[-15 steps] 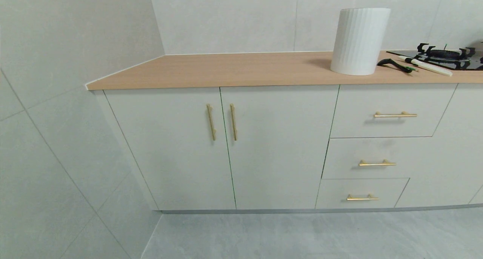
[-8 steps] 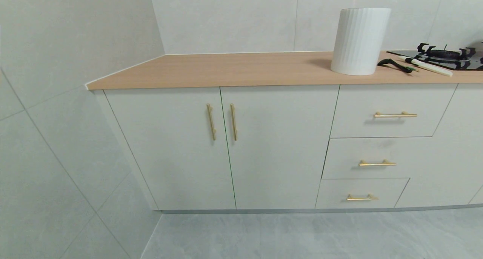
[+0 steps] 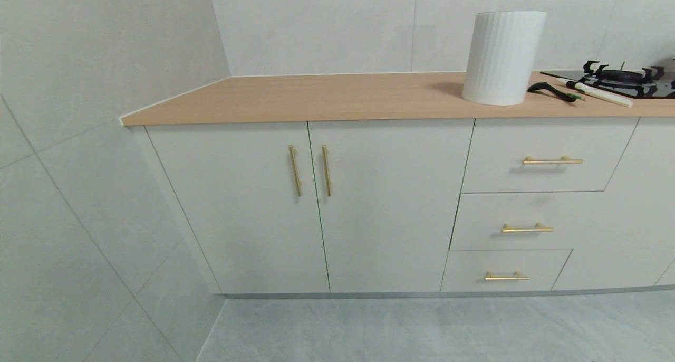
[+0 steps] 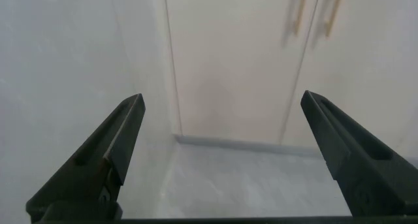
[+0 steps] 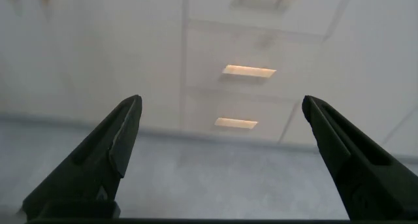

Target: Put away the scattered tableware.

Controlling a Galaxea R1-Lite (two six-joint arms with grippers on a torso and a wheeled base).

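Wooden worktop [image 3: 316, 95] runs along a tiled wall, over a pale cabinet [image 3: 390, 203]. A white ribbed container [image 3: 502, 57] stands upright on the worktop, toward its right end. Just beside the container, on its right, a black utensil [image 3: 551, 90] lies flat on the worktop. Next to that lies a white-handled utensil [image 3: 596, 92], slanted, at the front edge of the stove [image 3: 627, 77]. Both utensils are too small to tell what kind they are. Black stove grate sits behind them, at the picture's right edge.

The cabinet has two shut doors on the left, with two upright gold door handles [image 3: 295, 170] side by side at the seam. To the right are three shut drawers [image 3: 548, 140] stacked one over another, each with a horizontal gold bar. Grey floor [image 3: 422, 327] below.

Left gripper [image 4: 221, 101] is open, its dark fingers spread wide apart. It hangs low in front of the doors, above the floor, well apart from the utensils. The two door handles show blurred behind it.

Right gripper [image 5: 221, 101] is open too, fingers wide apart, low in front of the drawers with three gold bars visible beyond it. It is also well away from the worktop items.
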